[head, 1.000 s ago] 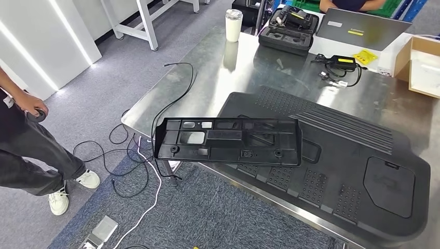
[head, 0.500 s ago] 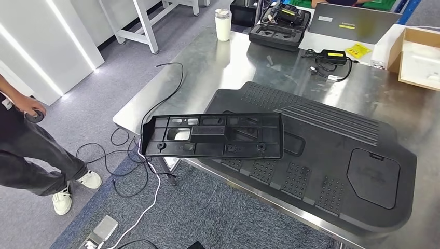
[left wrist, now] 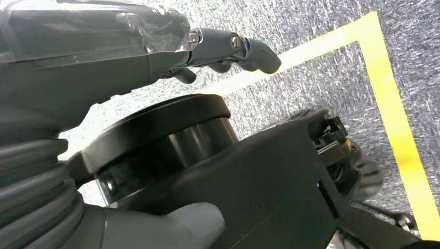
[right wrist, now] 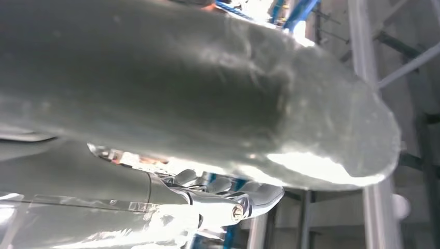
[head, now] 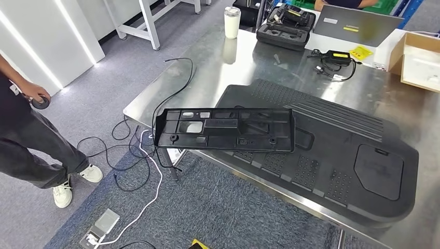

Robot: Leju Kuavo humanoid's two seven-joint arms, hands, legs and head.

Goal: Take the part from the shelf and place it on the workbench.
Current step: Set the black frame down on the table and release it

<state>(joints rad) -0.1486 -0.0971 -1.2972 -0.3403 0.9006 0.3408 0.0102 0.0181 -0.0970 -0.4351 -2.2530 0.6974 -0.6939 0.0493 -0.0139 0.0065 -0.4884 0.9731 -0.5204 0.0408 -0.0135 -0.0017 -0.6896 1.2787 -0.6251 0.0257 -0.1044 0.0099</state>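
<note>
The part (head: pixel 225 129), a long black plastic frame with cut-outs, lies flat on the steel workbench (head: pixel 207 67). Its right end rests on a large black moulded mat (head: pixel 332 150), and its left end juts a little past the bench's front edge. No hand touches it. In the left wrist view my left hand (left wrist: pixel 155 57) hangs over grey carpet with yellow tape, its fingers (left wrist: pixel 244 49) stretched out and holding nothing. In the right wrist view my right hand (right wrist: pixel 207 129) shows a thick thumb (right wrist: pixel 218 88) above straight fingers (right wrist: pixel 244 202), with nothing between them.
A white cup (head: pixel 233 22), an open tool case (head: pixel 287 23), a grey laptop (head: pixel 358 25), a charger (head: pixel 334 58) and a cardboard box (head: pixel 420 62) stand along the bench's far side. Cables (head: pixel 129 155) trail on the floor at the left, where a person (head: pixel 31 140) stands.
The whole picture has shifted slightly, so the camera has moved. The part stays in the same place on the mat and bench.
</note>
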